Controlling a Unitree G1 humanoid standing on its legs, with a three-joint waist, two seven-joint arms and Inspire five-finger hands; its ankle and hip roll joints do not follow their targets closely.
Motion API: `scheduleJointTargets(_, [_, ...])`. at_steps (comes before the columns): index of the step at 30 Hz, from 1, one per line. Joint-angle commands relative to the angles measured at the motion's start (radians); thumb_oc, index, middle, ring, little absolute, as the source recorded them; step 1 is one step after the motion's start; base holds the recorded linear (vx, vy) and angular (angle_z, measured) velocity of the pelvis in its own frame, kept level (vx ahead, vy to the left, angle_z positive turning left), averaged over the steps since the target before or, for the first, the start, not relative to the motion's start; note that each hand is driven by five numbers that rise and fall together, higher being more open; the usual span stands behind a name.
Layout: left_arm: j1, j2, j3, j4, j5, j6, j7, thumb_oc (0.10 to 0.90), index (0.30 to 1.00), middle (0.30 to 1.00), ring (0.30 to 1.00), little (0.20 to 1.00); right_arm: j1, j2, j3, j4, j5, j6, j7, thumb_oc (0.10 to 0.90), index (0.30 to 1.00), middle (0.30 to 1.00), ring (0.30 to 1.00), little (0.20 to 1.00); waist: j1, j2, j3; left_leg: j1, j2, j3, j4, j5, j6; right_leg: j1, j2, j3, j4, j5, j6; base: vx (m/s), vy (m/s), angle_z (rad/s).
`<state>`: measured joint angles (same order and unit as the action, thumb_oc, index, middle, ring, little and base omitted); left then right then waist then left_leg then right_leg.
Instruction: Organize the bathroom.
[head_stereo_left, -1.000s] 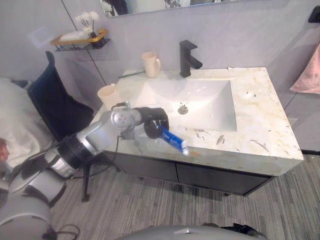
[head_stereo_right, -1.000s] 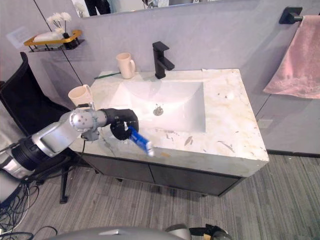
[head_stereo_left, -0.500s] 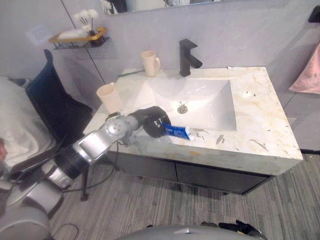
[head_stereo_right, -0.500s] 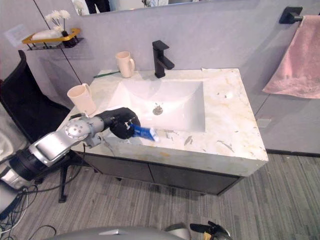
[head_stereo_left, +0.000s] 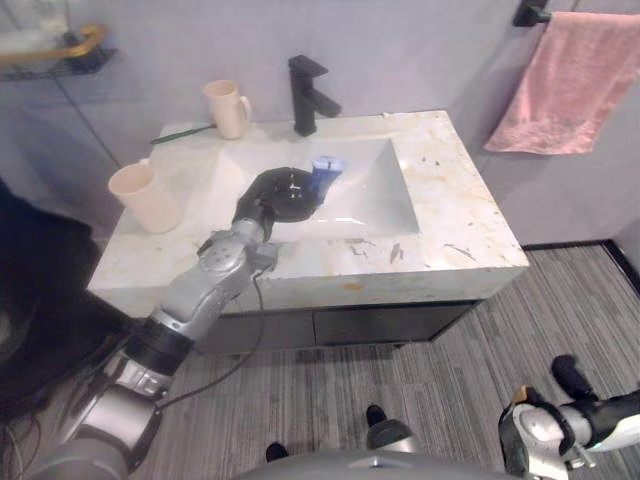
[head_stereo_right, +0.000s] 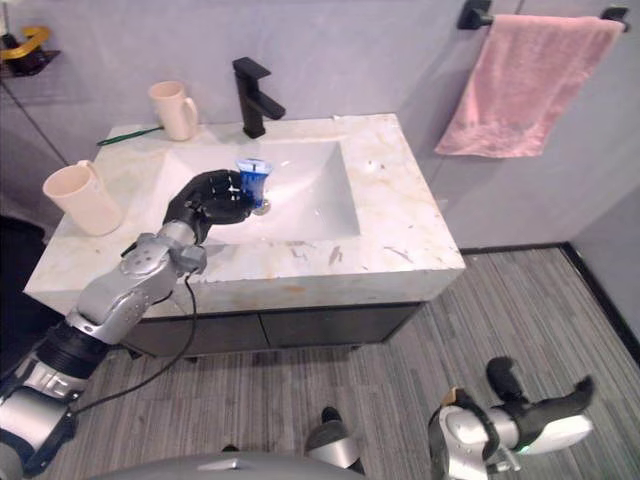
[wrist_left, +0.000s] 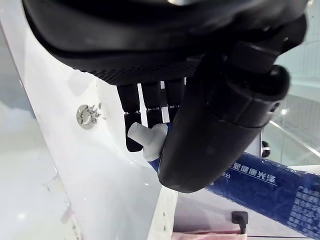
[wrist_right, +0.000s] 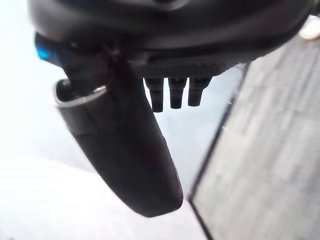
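My left hand (head_stereo_left: 280, 196) is shut on a blue toothpaste tube (head_stereo_left: 323, 170) and holds it above the white sink basin (head_stereo_left: 375, 195). The tube stands nearly upright, its flat end up. In the left wrist view the tube (wrist_left: 272, 182) runs under the thumb, and its white cap (wrist_left: 147, 140) points down toward the basin drain (wrist_left: 88, 115). My right hand (head_stereo_right: 520, 405) hangs low at the right over the floor, fingers straight and holding nothing; the right wrist view shows that hand (wrist_right: 130, 150) the same way.
A black faucet (head_stereo_left: 308, 92) stands behind the basin. One beige mug (head_stereo_left: 146, 195) sits at the marble counter's left end (head_stereo_left: 130, 265); another mug (head_stereo_left: 227, 107) and a green toothbrush (head_stereo_left: 186, 131) are at the back left. A pink towel (head_stereo_left: 570, 82) hangs at the right.
The camera has swung to the right. My left hand has carried the tube from the counter's front edge up over the basin and turned it upright. The right hand has come into view.
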<state>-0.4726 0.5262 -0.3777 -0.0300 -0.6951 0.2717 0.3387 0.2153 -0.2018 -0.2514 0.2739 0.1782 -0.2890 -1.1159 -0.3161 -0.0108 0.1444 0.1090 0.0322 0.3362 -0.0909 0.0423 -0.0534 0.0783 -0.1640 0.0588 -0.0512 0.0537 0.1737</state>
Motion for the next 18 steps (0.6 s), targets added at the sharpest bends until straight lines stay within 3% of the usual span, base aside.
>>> scheduleJointTargets(1, [-0.131, -0.032, 0.115, -0.029, 0.014, -0.178, 0.055, 0.400, 0.300, 0.300, 0.300, 0.300, -0.040, -0.183, -0.129, -0.233, -0.294, -0.110, -0.084, 0.800, 0.900, 0.900, 0.900, 0.900, -0.018, 0.077, -0.030, 0.056, -0.072, -0.096, 0.028, -0.119, 0.081, -0.061, 0.122, -0.055, 0.068, -0.042, 0.001, -0.05, 0.103, -0.36])
scheduleJointTargets(3, [-0.127, -0.031, 0.112, -0.037, 0.014, -0.171, 0.066, 0.400, 0.300, 0.300, 0.300, 0.300, -0.061, -0.240, -0.171, -0.348, -0.299, -0.093, -0.023, 0.800, 0.900, 0.900, 0.900, 0.900, -0.019, 0.078, -0.033, 0.059, -0.074, -0.092, 0.020, -0.118, 0.082, -0.062, 0.119, -0.057, 0.071, -0.044, 0.006, -0.01, 0.098, -0.20])
scheduleJointTargets(6, [-0.120, -0.048, 0.081, -0.067, 0.042, -0.151, 0.102, 0.400, 0.300, 0.300, 0.300, 0.300, -0.148, -0.352, -0.156, -0.512, -0.266, -0.173, 0.155, 0.800, 0.900, 0.900, 0.900, 0.900, 0.010, 0.076, -0.041, 0.064, -0.079, -0.096, 0.014, -0.124, 0.088, -0.058, 0.107, -0.072, 0.077, -0.054, 0.017, 0.00, 0.095, -0.16])
scheduleJointTargets(7, [-0.120, -0.048, 0.084, -0.069, 0.043, -0.150, 0.102, 0.400, 0.300, 0.300, 0.300, 0.300, -0.149, -0.353, -0.157, -0.514, -0.262, -0.170, 0.159, 0.800, 0.900, 0.900, 0.900, 0.900, 0.009, 0.075, -0.040, 0.061, -0.079, -0.093, 0.013, -0.118, 0.088, -0.062, 0.107, -0.070, 0.077, -0.048, 0.015, -0.01, 0.059, -0.08])
scheduleJointTargets(10, [-0.119, -0.073, 0.044, -0.078, 0.059, -0.151, 0.126, 0.400, 0.300, 0.300, 0.300, 0.300, -0.247, -0.420, -0.035, -0.623, -0.211, -0.149, 0.331, 0.800, 0.900, 0.900, 0.900, 0.900, 0.047, 0.068, -0.048, 0.053, -0.083, -0.097, 0.011, -0.116, 0.093, -0.063, 0.100, -0.082, 0.076, -0.050, 0.017, -0.03, 0.046, -0.11])
scheduleJointTargets(11, [-0.116, -0.087, 0.024, -0.076, 0.069, -0.155, 0.129, 0.400, 0.300, 0.300, 0.300, 0.300, -0.302, -0.430, 0.042, -0.654, -0.117, -0.139, 0.461, 0.800, 0.900, 0.900, 0.900, 0.900, 0.068, 0.062, -0.054, 0.046, -0.084, -0.099, 0.011, -0.112, 0.093, -0.065, 0.097, -0.088, 0.075, -0.049, 0.018, -0.02, 0.034, -0.06])
scheduleJointTargets(13, [-0.115, -0.100, 0.008, -0.069, 0.081, -0.161, 0.123, 0.400, 0.300, 0.300, 0.300, 0.300, -0.348, -0.433, 0.104, -0.658, -0.085, -0.111, 0.536, 0.800, 0.900, 0.900, 0.900, 0.900, 0.086, 0.057, -0.058, 0.042, -0.084, -0.102, 0.010, -0.110, 0.093, -0.065, 0.094, -0.095, 0.073, -0.049, 0.018, -0.01, 0.009, -0.02])
scheduleJointTargets(15, [-0.113, -0.115, -0.019, -0.048, 0.096, -0.176, 0.104, 0.400, 0.300, 0.300, 0.300, 0.300, -0.442, -0.449, 0.225, -0.647, 0.029, -0.047, 0.690, 0.800, 0.900, 0.900, 0.900, 0.900, 0.115, 0.043, -0.063, 0.035, -0.082, -0.108, 0.009, -0.106, 0.092, -0.064, 0.085, -0.115, 0.072, -0.047, 0.018, -0.01, -0.002, 0.10])
scheduleJointTargets(18, [-0.100, -0.126, -0.037, -0.038, 0.113, -0.189, 0.069, 0.400, 0.300, 0.300, 0.300, 0.300, -0.502, -0.460, 0.312, -0.610, 0.119, -0.013, 0.841, 0.800, 0.900, 0.900, 0.900, 0.900, 0.143, 0.029, -0.067, 0.029, -0.079, -0.116, 0.010, -0.103, 0.089, -0.066, 0.076, -0.135, 0.075, -0.047, 0.019, 0.01, -0.020, 0.38])
